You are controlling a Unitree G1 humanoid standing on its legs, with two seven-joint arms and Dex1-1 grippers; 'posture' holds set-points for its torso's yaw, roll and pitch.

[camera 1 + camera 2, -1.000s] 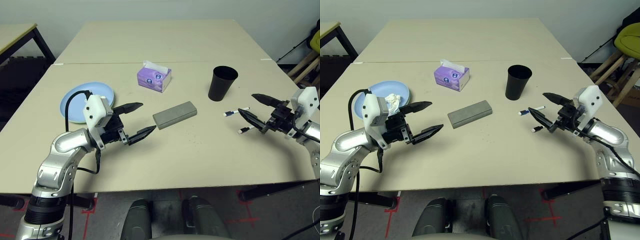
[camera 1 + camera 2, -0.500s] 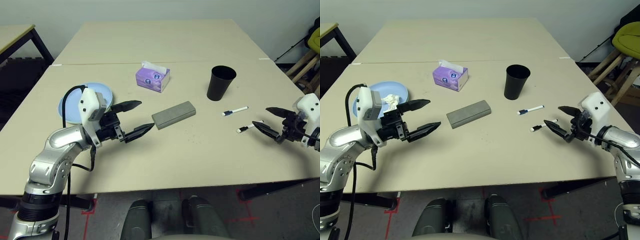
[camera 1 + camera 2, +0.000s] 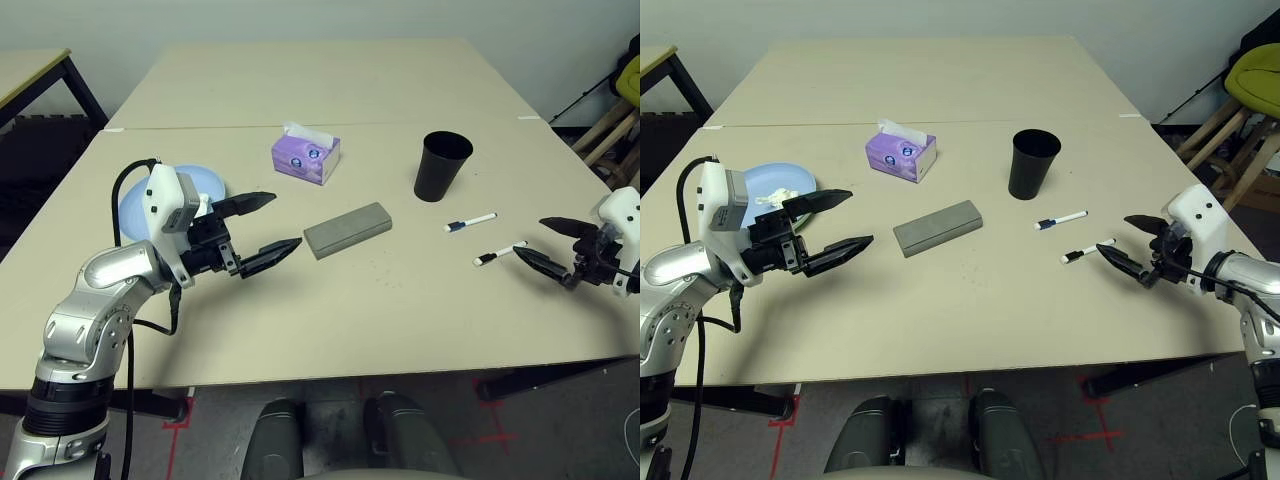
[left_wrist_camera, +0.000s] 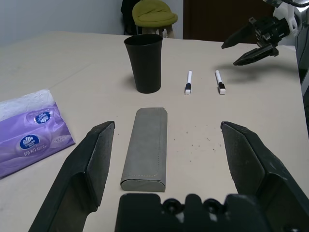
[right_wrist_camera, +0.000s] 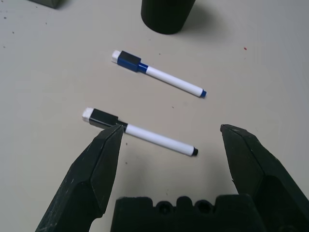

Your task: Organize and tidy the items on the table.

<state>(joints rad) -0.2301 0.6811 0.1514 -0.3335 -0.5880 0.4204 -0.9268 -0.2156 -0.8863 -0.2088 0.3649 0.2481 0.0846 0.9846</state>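
A grey glasses case [image 3: 348, 229] lies mid-table. My open left gripper [image 3: 287, 220] hovers just left of it, pointing at it [image 4: 145, 147]. Behind that arm a light blue plate [image 3: 780, 180] holds crumpled white tissue [image 3: 770, 197]. The purple tissue box [image 3: 306, 155] stands further back, and the black tumbler [image 3: 443, 166] is upright to the right. Two white pens [image 3: 470, 222] [image 3: 500, 253] lie in front of the tumbler. Near the table's right edge my right gripper [image 3: 528, 238] is open, its fingers just short of the nearer pen [image 5: 145, 133].
The table [image 3: 350, 320] has bare room along its front and middle. A second beige tabletop [image 3: 320, 80] adjoins it at the back. A black-legged table [image 3: 30, 70] stands far left, and a yellow-green chair [image 3: 1260, 75] at the far right.
My right gripper has drawn back to the right, off the pens and toward the table's edge. The left gripper has pulled slightly left, away from the case. Both stay open.
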